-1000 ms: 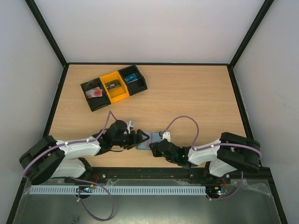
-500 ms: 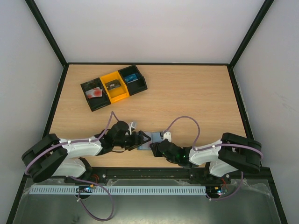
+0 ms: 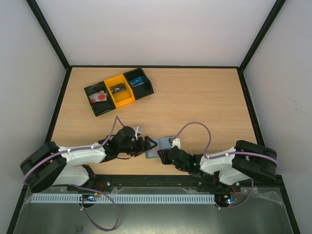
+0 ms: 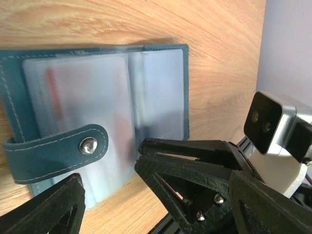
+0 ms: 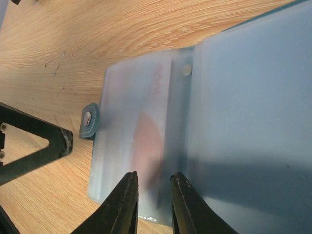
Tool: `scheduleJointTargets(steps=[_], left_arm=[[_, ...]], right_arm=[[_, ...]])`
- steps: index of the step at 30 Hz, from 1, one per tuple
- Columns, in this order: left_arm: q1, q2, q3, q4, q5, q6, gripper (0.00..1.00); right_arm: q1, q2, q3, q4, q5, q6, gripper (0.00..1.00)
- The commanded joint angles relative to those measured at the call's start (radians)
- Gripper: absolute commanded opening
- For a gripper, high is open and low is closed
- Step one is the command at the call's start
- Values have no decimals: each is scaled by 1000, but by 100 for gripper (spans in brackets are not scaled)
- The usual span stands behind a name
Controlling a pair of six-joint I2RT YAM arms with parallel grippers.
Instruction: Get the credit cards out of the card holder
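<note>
Still, no card is out. The card holder [image 4: 161, 83] lies open and flat on the table [image 3: 204, 102], close to the near edge and between the two arms. Its clear sleeves face up and its snap strap [image 4: 88, 145] is folded across the left panel. The credit cards [image 5: 146, 141] remain inside, showing only as reddish patches through the cloudy plastic; how many there are I cannot tell.

Over the last second the right arm has eased a little to the right and nearer. From above, slightly more of the holder's pale inside now shows between the hands. The holder itself has barely shifted.

The right hand [image 5: 154, 181] is narrow, its fingertips [image 5: 127, 195] at the near edge of the left sleeve. Whether they pinch the plastic, grip a card edge or merely rest there cannot be told. The left hand [image 3: 147, 146] is spread wide just left of the holder and holds nothing.

In my judgement the small pull-back brought no card with it, so the grip on the sleeve edge has not yet paid off. The holder is likely to slide unless the left hand pins it.

The three-compartment tray [image 3: 149, 88] sits at the far left, well apart, its contents too small to name.
</note>
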Motion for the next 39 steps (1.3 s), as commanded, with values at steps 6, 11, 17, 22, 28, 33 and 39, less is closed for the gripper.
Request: scheduleJointTargets(steps=[6, 11, 17, 22, 28, 33, 39], left_arm=[[-6, -47, 27, -104, -83, 11, 84], [-6, -15, -7, 29, -24, -23, 84], [-8, 35, -17, 95, 4, -34, 84], [-8, 46, -21, 93, -5, -33, 84], [-9, 48, -19, 62, -18, -29, 84], [-8, 42, -17, 36, -29, -25, 84], [-9, 41, -15, 29, -29, -26, 85]], right_arm=[[-3, -10, -13, 20, 31, 8, 20], [-3, -8, -12, 21, 30, 8, 20], [-2, -9, -12, 18, 31, 9, 20], [-3, -13, -12, 15, 33, 7, 20], [-3, -5, -10, 18, 30, 7, 20], [-3, -7, -12, 16, 33, 5, 20], [-3, -8, -12, 16, 34, 7, 20]])
